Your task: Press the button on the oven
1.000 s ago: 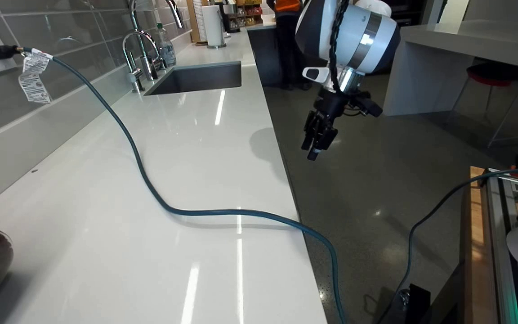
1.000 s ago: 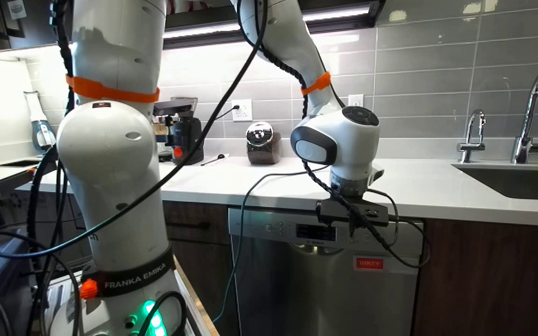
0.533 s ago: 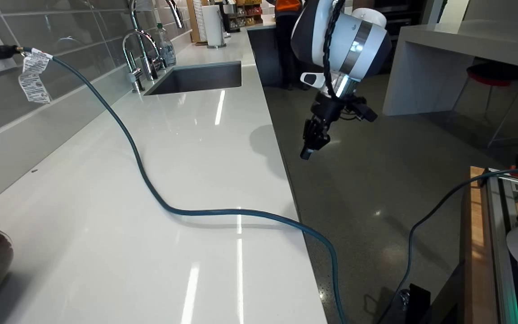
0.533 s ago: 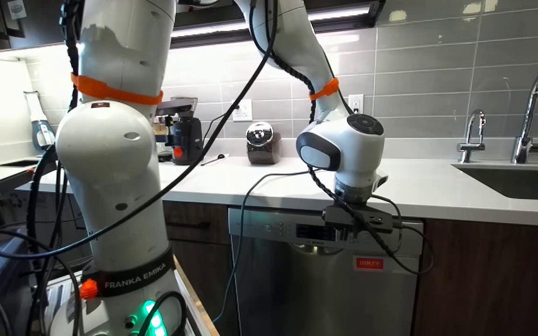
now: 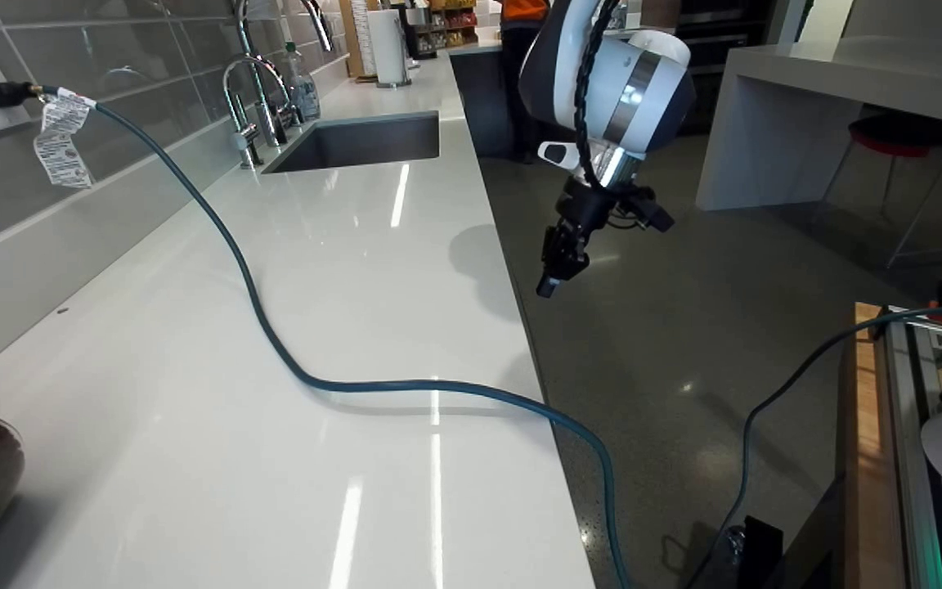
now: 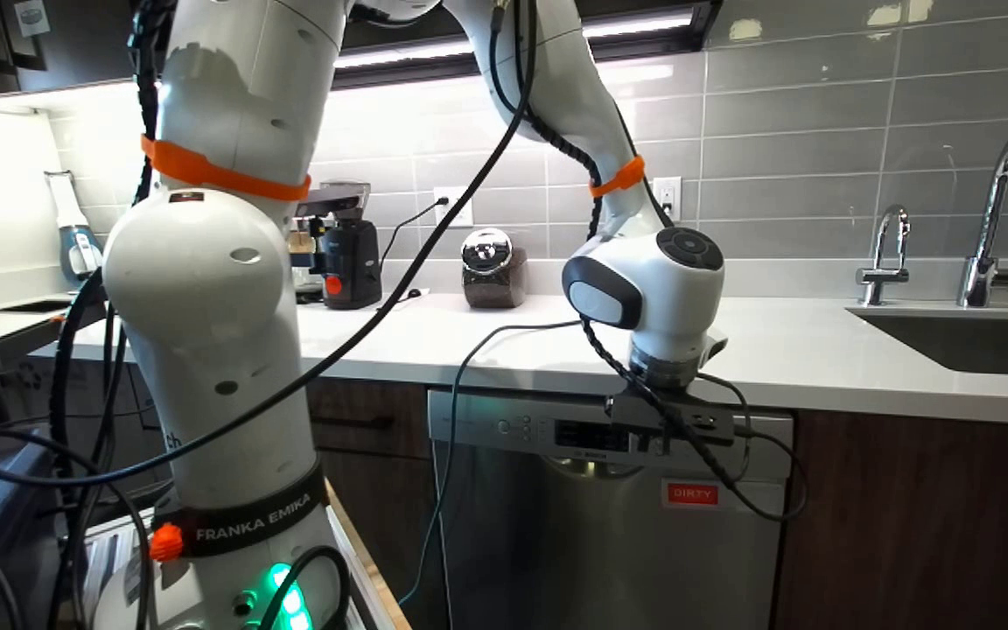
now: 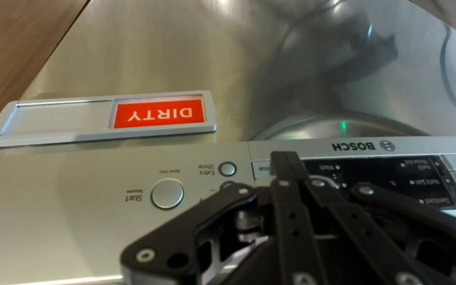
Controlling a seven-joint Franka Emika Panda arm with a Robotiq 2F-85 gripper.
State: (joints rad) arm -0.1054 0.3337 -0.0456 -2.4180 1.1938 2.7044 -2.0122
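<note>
The black end effector (image 5: 549, 283) has its fingers (image 7: 287, 164) drawn together before the silver control panel (image 7: 34, 198) of the stainless-steel dishwasher (image 6: 609, 551); contact is unclear. In the wrist view, the round silver Start button (image 7: 167, 194) lies left of the fingertips, apart.

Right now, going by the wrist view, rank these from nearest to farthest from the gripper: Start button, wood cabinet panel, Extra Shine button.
1. Extra Shine button: just left of the gripper in that picture.
2. Start button: farther left, in the same picture.
3. Wood cabinet panel: far off, in the picture's upper left corner.
</note>
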